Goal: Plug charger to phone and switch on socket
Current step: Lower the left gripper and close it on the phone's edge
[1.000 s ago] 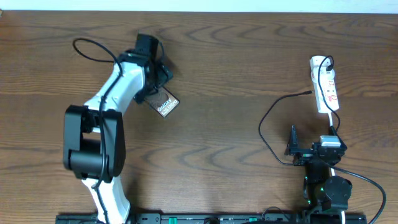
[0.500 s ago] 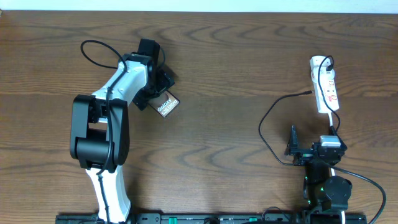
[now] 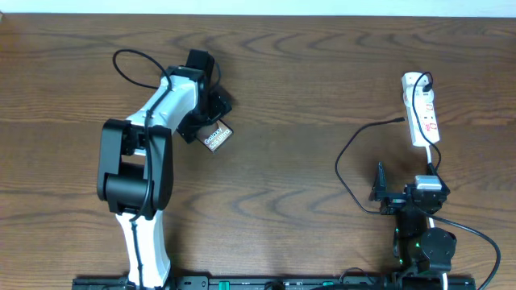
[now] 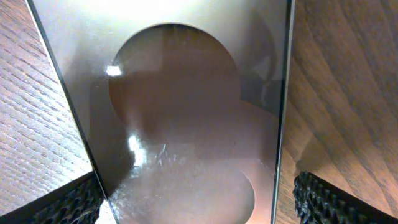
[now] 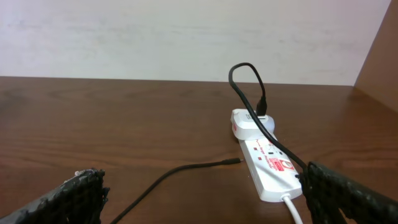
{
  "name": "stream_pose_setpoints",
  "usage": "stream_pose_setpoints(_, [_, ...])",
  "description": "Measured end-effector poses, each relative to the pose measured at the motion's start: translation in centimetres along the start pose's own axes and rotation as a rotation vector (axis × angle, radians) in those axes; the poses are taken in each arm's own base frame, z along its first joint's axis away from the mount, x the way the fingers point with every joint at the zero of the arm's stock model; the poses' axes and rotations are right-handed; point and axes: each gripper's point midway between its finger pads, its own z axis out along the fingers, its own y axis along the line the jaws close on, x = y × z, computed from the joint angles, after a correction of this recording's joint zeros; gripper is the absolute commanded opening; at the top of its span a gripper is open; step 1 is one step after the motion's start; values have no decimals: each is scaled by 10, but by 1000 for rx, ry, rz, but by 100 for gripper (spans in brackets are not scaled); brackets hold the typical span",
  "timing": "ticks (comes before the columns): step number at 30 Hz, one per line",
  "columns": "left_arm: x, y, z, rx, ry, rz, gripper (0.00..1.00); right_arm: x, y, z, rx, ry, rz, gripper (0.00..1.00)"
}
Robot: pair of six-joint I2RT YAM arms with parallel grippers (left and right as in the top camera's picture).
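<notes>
Overhead view: even, fairly bright light from above. The wood surface (image 3: 306, 89) shows crisp grain edge to edge, and the white power strip (image 3: 422, 109) runs close to overexposed.

Left wrist view: the phone (image 4: 186, 93) fills the frame at close range. Its glossy face carries two bright glare spots and dim reflections, and a soft shadow lies on the wood beside it. The jaws of the left gripper (image 4: 199, 202) render dark in the lower corners.

Right wrist view: diffuse light and a washed-out pale wall (image 5: 155, 37). The jaws of the right gripper (image 5: 202, 196) are blurred, while the mid-distance is sharp.

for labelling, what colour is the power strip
The long power strip is white with red marks; best in right wrist view.
</notes>
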Motion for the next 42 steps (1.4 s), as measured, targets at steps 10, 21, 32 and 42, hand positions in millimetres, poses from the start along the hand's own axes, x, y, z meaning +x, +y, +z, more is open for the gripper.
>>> stream_pose_setpoints(10, [-1,7,2,-43,-2,-1,98,0,0,0,0,0,0,99])
stream_pose_setpoints(21, [-8,16,3,-63,-2,-23,98,0,0,0,0,0,0,99])
stream_pose_setpoints(32, [-7,17,7,-71,17,-27,98,0,0,0,0,0,0,99])
stream_pose_setpoints(42, [-9,16,8,-68,8,-32,82,0,0,0,0,0,0,99])
